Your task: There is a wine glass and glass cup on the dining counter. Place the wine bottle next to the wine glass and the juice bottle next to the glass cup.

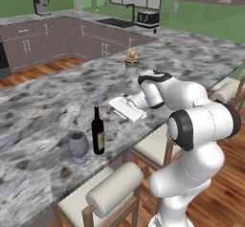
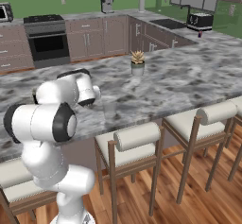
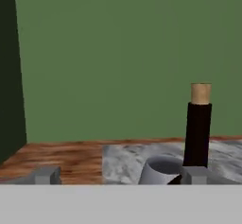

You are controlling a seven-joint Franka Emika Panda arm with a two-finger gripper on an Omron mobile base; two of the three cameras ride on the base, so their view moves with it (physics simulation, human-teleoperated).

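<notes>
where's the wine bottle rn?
The wine bottle stands upright on the dining counter near its front edge in the left base view, just right of the wine glass.

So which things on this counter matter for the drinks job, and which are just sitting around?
Job:
wine bottle, beside the wine glass
glass cup
dining counter
open gripper

Lying about:
potted plant
toaster
coffee machine
stools
</notes>
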